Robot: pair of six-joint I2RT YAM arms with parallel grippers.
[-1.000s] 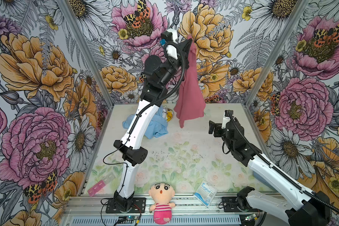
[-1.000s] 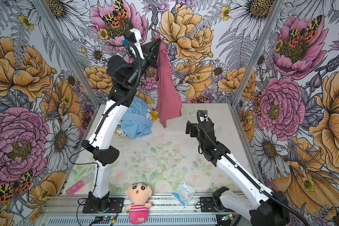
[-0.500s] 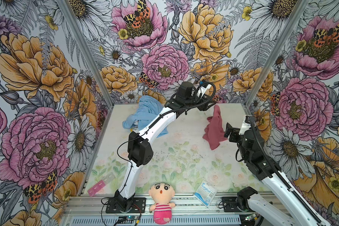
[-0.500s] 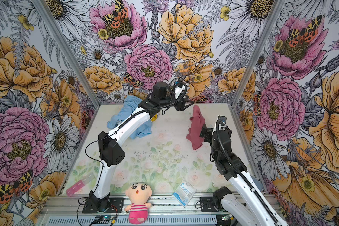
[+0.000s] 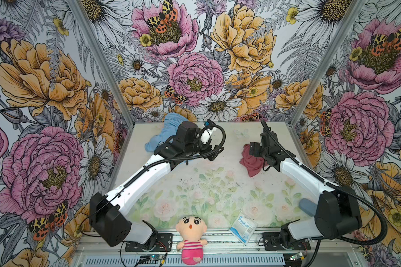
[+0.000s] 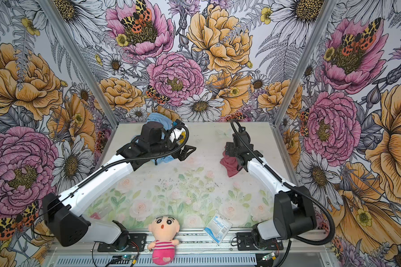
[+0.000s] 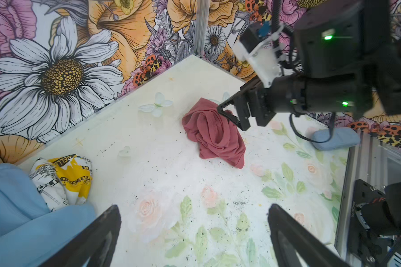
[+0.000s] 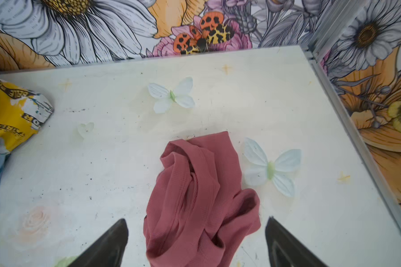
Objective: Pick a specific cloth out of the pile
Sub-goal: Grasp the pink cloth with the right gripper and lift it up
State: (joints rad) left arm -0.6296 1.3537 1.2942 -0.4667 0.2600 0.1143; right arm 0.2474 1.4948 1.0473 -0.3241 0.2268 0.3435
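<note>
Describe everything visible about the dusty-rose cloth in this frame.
The cloth is a small dusty-rose piece of soft, finely ribbed fabric, plain, with no print. It lies crumpled in loose folds on the table, toward the far right, apart from the pile. The right gripper stands over it with jaws open on either side; whether a finger touches it is unclear.

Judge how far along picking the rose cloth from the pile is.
Done: the rose cloth lies crumpled on the table, clear of the pile. In hand: nothing; left gripper open and empty, right gripper open over the cloth. Left: probably only retracting both arms.
</note>
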